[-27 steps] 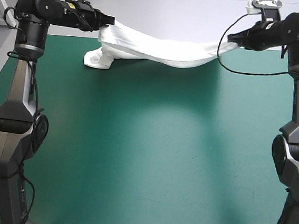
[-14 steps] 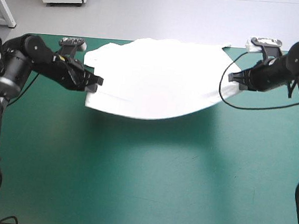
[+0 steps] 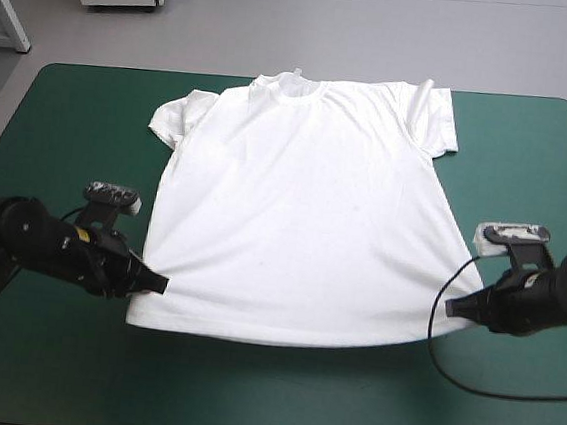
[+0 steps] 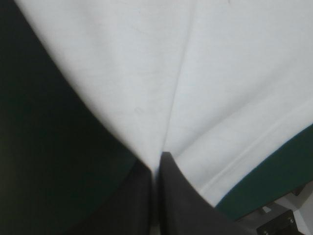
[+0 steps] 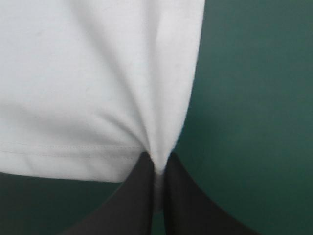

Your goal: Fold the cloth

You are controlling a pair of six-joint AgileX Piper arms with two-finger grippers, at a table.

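The white T-shirt (image 3: 304, 205) is spread out with its collar end on the teal-green cover toward the far edge and its hem held up in the air toward the near edge. My left gripper (image 3: 159, 284) is shut on the T-shirt at the hem's left corner. My right gripper (image 3: 452, 304) is shut on the T-shirt at the hem's right corner. In the left wrist view the T-shirt (image 4: 195, 73) fans out from the pinch of the left gripper (image 4: 157, 164). The right wrist view shows the hem of the T-shirt (image 5: 88, 83) puckered into the right gripper (image 5: 159, 166).
Bare teal-green cover (image 3: 276, 393) runs along the near edge below the hem and on both sides of the shirt. Both sleeves lie near the far edge of the table (image 3: 506, 95).
Both arms came down and toward the near edge, drawing the T-shirt from a hanging band near the far edge into a wide spread, with the hem still held above the table.
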